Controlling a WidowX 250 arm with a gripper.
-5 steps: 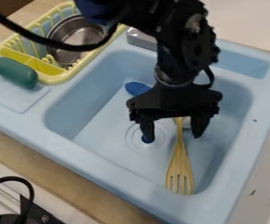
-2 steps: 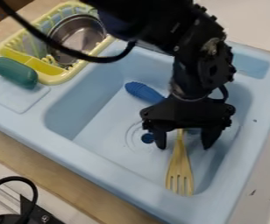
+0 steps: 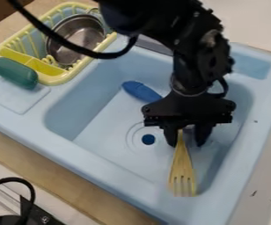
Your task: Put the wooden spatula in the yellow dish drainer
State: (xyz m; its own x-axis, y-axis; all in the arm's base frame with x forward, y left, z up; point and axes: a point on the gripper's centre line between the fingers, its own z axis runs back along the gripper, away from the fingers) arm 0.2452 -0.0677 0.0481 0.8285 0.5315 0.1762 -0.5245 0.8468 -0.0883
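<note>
In the right part of the light-blue plastic sink (image 3: 102, 169), the black two-finger gripper (image 3: 186, 144) stood partly open astride the handle of the pale wooden spatula (image 3: 182, 166), grasp step judged unfinished, next requiring closure, then lifting far-left to the yellow plastic dish drainer (image 3: 55, 80).

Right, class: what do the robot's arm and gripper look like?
The bulky, jointed black arm has a greyish patch on one segment, and a black cable loops beside it. The black two-finger gripper has a wide crossbar and dark, tapering fingers.
</note>
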